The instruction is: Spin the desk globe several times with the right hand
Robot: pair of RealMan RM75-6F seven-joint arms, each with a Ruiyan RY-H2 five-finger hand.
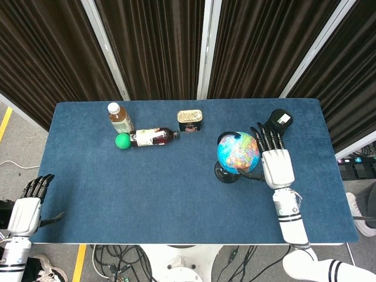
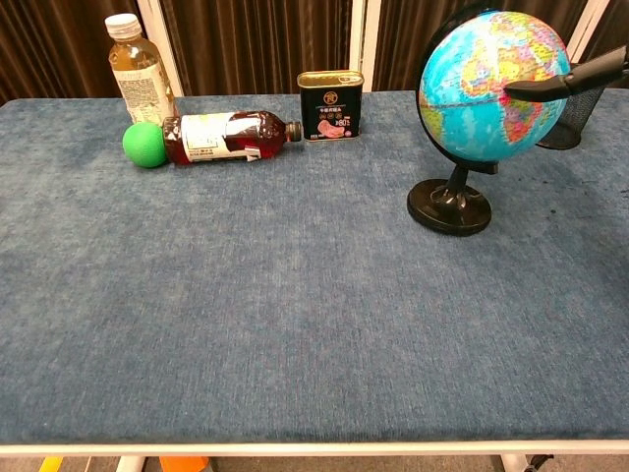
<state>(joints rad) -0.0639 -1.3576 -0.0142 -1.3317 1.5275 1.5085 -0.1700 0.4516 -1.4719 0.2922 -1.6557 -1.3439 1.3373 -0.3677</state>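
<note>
Dark curtains behind; blue felt table. Globe on black stand, right of centre. Right hand just beside its right flank, fingers straight and spread, tips touching the ball, gripping nothing. Best practice, judged: brush lightly across the surface without tipping the stand. Left hand idle at table edge, holding nothing.

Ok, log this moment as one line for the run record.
phase: spinning | right hand: fingertips on blue desk globe, nothing gripped | globe: upright on black base | left hand: idle off table edge
</note>
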